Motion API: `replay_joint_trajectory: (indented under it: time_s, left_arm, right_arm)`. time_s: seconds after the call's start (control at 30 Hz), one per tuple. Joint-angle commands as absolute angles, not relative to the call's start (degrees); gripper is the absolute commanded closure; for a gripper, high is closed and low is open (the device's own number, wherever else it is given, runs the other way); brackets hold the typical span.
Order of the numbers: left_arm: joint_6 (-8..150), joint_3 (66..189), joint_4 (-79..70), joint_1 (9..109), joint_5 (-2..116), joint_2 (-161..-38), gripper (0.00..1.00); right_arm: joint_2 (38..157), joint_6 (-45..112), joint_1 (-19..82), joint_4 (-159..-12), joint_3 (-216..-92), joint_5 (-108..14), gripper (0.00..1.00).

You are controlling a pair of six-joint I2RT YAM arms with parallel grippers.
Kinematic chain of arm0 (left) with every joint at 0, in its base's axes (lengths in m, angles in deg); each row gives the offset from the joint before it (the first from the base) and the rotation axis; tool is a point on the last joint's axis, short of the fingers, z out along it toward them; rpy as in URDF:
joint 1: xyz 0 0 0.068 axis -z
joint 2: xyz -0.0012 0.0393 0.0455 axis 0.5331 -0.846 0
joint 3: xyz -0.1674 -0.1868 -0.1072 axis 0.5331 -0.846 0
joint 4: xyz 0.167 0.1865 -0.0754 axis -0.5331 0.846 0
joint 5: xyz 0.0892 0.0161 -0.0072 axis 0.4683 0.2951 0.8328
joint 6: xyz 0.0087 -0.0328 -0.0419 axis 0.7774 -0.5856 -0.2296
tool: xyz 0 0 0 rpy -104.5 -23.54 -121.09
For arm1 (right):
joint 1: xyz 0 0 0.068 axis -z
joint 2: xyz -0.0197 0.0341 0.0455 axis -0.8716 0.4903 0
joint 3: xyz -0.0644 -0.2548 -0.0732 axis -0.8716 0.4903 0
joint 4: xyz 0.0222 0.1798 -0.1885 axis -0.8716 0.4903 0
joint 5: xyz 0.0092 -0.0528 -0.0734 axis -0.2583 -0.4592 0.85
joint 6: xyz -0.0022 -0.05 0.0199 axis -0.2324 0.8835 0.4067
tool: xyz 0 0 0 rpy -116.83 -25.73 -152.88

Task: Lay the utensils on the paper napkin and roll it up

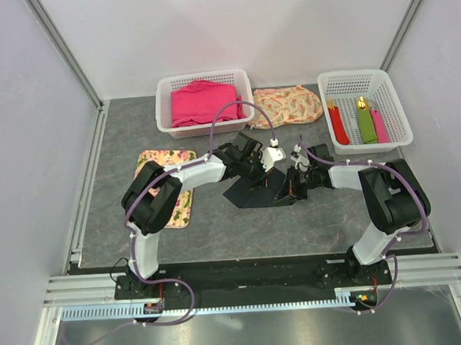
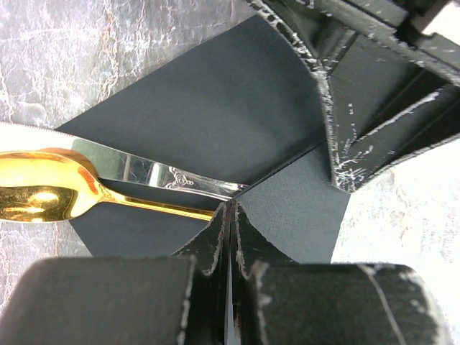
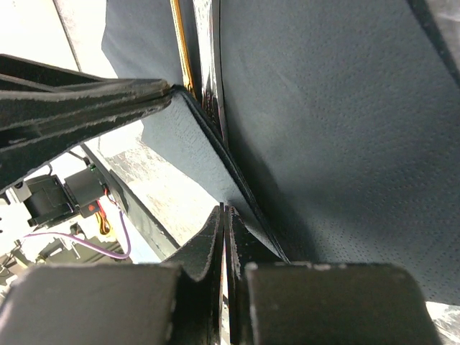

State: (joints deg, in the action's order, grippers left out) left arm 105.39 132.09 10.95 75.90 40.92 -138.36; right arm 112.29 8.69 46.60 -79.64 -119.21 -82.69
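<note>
The black paper napkin lies at the table's middle, its right part lifted into a fold. The utensils lie on it: a gold spoon and a silver knife show in the left wrist view, and a slim gold handle shows under the fold in the right wrist view. My left gripper is shut, pinching the napkin's raised edge. My right gripper is shut on the same edge of the napkin, close beside the left one.
A floral mat lies left of the napkin. A white basket with pink cloth stands at the back. A floral cloth lies beside it. A second basket at the back right holds red, green and pink rolls.
</note>
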Motion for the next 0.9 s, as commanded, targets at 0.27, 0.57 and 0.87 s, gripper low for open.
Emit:
replay_joint_trajectory:
  time_s: [0.27, 0.57, 0.87]
  left_arm:
    - [104.9, 133.6, 9.3, 75.5, 42.9, -139.5, 0.98]
    - [104.2, 133.1, 9.2, 75.2, 42.9, -138.4, 0.98]
    - [90.6, 128.8, 14.2, 71.5, 35.7, -124.7, 0.58]
  right_arm:
    - [114.9, 11.3, 46.1, -78.4, -121.4, -80.9, 0.98]
    - [115.7, 11.8, 46.2, -77.2, -121.3, -78.9, 1.0]
    - [116.1, 11.7, 46.1, -77.0, -121.5, -78.4, 1.0]
